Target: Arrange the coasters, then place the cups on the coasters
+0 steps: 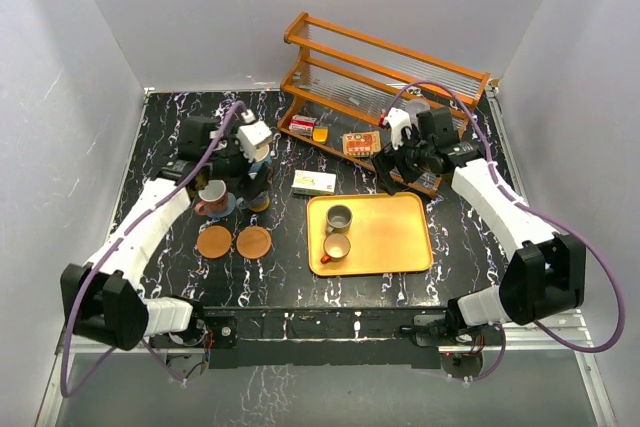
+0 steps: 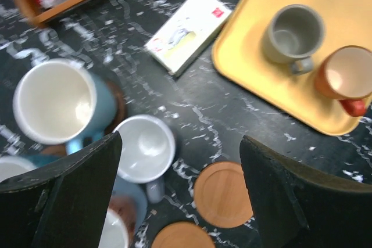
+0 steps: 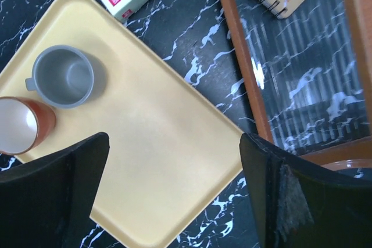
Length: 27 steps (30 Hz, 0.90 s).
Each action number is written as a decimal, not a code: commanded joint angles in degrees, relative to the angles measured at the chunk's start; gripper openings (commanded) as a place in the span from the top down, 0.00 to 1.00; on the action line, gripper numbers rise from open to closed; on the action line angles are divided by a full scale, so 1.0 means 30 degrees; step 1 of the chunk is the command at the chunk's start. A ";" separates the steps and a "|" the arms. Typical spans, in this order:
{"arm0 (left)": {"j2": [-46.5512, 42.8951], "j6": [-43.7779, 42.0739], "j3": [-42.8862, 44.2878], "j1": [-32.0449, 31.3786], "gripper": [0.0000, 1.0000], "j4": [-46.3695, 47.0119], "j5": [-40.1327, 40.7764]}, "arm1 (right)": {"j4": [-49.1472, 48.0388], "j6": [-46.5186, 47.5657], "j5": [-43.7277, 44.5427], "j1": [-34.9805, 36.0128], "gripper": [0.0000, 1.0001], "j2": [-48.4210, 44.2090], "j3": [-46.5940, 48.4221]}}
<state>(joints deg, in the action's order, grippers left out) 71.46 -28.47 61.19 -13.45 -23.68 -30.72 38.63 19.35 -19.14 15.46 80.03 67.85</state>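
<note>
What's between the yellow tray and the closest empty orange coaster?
Nothing: only bare black table separates the tray from that coaster, clearest in the top view and also the left wrist view.

I see one orange coaster (image 1: 214,241) and a second orange coaster (image 1: 254,241) lying flat and bare, side by side on the black tabletop. A grey cup (image 1: 339,217) and an orange-brown cup (image 1: 336,247) stand upright, close together, on the yellow tray (image 1: 395,242). A light blue cup (image 2: 55,108) stands upright on a dark brown coaster (image 2: 120,105), with a pale cup (image 2: 145,149) just beside it.
</note>
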 commanded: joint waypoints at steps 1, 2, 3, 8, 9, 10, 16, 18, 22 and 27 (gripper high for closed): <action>0.1549 0.0592 0.1674 -0.2349 0.19 -0.0865 0.0204 | -0.1960 0.0096 -0.1768 -0.0765 0.02 -0.0638 -0.1367; 0.2001 0.0786 0.2006 -0.2665 0.19 -0.0829 0.0024 | -0.2313 -0.0026 -0.2070 -0.0966 0.02 -0.0845 -0.1769; 0.2460 0.0931 0.2297 -0.3027 0.19 -0.0810 -0.0181 | -0.2618 -0.0108 -0.2309 -0.1141 0.02 -0.1076 -0.2167; 0.5054 0.1204 0.3580 -0.4751 0.12 -0.0592 -0.0599 | -0.3097 0.0027 -0.3015 -0.2311 0.02 -0.2626 -0.3018; 0.5504 0.1437 0.3757 -0.4976 0.11 -0.0399 -0.0563 | -0.3118 0.0046 -0.3343 -0.2602 0.02 -0.2891 -0.3106; 0.6007 0.1756 0.3940 -0.5246 0.11 -0.0068 -0.0511 | -0.3121 0.0074 -0.3615 -0.3012 0.02 -0.3126 -0.3180; 0.8927 0.2868 0.5394 -0.7001 0.08 0.0598 0.0323 | -0.3153 -0.0019 -0.5278 -0.4982 0.02 -0.3764 -0.3546; 0.9793 0.3218 0.5963 -0.7555 0.08 0.0507 0.0697 | -0.3067 -0.0053 -0.5571 -0.5643 0.02 -0.3667 -0.3549; 1.1344 0.3537 0.7172 -0.8489 0.11 -0.0128 0.1378 | -0.2899 -0.0065 -0.5730 -0.5914 0.02 -0.3369 -0.3487; 1.2770 0.3489 0.8358 -0.9441 0.19 -0.1112 0.2527 | -0.2704 -0.0036 -0.5894 -0.5975 0.02 -0.3082 -0.3372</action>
<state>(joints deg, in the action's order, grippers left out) 108.44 -18.85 82.72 -40.12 -23.51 -26.02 32.38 19.33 -34.81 -2.26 70.65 57.32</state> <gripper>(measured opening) 0.837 0.983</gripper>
